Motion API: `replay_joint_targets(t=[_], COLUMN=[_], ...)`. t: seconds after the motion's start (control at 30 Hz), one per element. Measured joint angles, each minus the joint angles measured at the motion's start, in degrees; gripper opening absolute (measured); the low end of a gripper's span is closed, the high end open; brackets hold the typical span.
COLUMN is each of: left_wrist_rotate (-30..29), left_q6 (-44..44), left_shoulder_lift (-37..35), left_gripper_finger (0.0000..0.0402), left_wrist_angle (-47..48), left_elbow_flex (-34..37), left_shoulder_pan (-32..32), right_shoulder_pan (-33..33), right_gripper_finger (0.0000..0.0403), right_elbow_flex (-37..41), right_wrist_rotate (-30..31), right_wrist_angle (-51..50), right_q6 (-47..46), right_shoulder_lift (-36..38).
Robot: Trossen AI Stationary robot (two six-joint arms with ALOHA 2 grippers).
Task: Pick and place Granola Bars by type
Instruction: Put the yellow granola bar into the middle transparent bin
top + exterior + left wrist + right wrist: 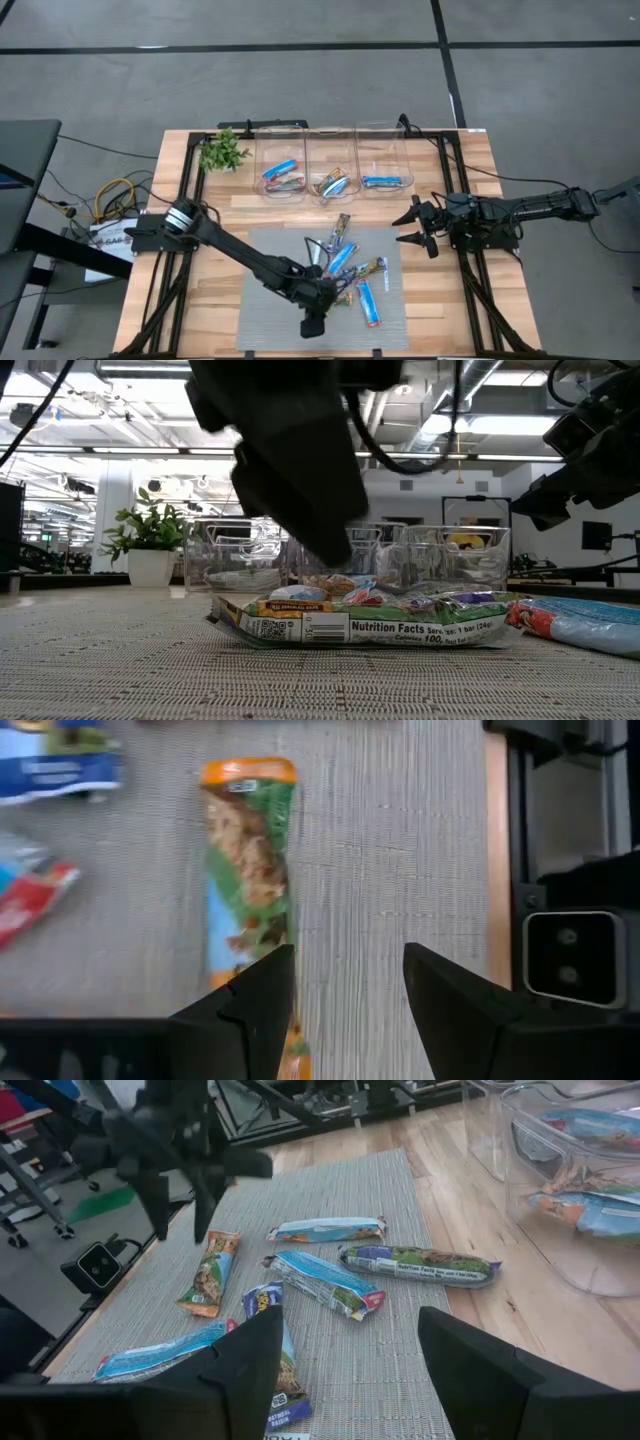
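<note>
Several granola bars lie flat and scattered on the grey mat (270,270), among them blue ones (369,303) and a green one (420,1265). My left gripper (313,322) hovers open over the mat's near part, pointing down. An orange-and-green bar (247,880) lies on the mat beside one of its fingers, not between them. The right wrist view shows the left gripper (180,1220) standing above that bar (208,1275). My right gripper (410,228) waits open above the table's right side, beside the mat. More bars lie inside the three bins.
Three clear plastic bins (281,165) (333,165) (385,160) stand in a row along the far edge, each holding bars. A small green plant (222,152) sits to their left. Bare wood shows left and right of the mat; black frame rails run along both table sides.
</note>
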State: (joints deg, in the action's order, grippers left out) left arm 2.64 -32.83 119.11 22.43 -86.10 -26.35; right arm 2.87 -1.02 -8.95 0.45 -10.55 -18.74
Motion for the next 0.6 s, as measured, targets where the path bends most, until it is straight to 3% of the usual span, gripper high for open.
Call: replay_joint_targets(t=[0.23,0.6], left_wrist_rotate=[-1.08,0.26], left_q6=[3.14,2.37], left_shoulder_lift=[7.03,7.58], left_gripper_finger=[0.0181,0.0181], left_wrist_angle=[1.56,6.23], left_elbow_flex=[-5.34,-10.78], left_shoulder_pan=[0.1,0.11], right_shoulder_pan=[0.0,0.02], right_gripper_finger=[0.0226,0.0226], right_elbow_flex=[-0.02,-0.02], right_wrist_rotate=[0.0,0.0], right_wrist_angle=[0.0,-0.02], right_q6=[0.0,0.0], right_shoulder_lift=[0.0,0.0])
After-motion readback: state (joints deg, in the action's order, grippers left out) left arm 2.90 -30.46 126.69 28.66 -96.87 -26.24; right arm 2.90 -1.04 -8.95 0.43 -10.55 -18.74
